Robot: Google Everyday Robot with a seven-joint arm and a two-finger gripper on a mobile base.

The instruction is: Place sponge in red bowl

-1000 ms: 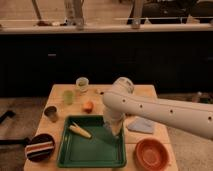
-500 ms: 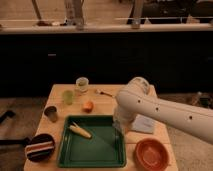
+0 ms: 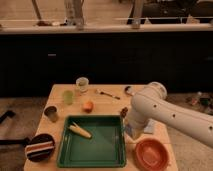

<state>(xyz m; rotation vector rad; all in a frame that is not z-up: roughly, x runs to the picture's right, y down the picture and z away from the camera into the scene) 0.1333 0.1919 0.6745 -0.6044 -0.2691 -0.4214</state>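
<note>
Pale blue-grey and flat, the sponge (image 3: pixel 148 128) lies on the wooden counter (image 3: pixel 107 106) near its right side, between the green tray (image 3: pixel 100 146) and the counter's edge. It is just behind the red bowl (image 3: pixel 151 155), and not in it. Only its right part shows, because the white arm (image 3: pixel 170 115) covers the rest. The visible piece seems to run left to right, but I cannot tell the long axis surely.

The gripper (image 3: pixel 131 131) is well above the counter at the end of the arm, at the left end of the sponge and close to the tray's right rim. If it is apart or together, I cannot tell.

In the tray lies a yellow long thing (image 3: pixel 80 131), tilted. Behind the tray stand an orange fruit (image 3: pixel 88 106), a green cup (image 3: pixel 68 96), a clear glass (image 3: pixel 82 84) and a metal cup (image 3: pixel 50 113). A dark striped bowl (image 3: pixel 40 148) sits at the front left corner.
</note>
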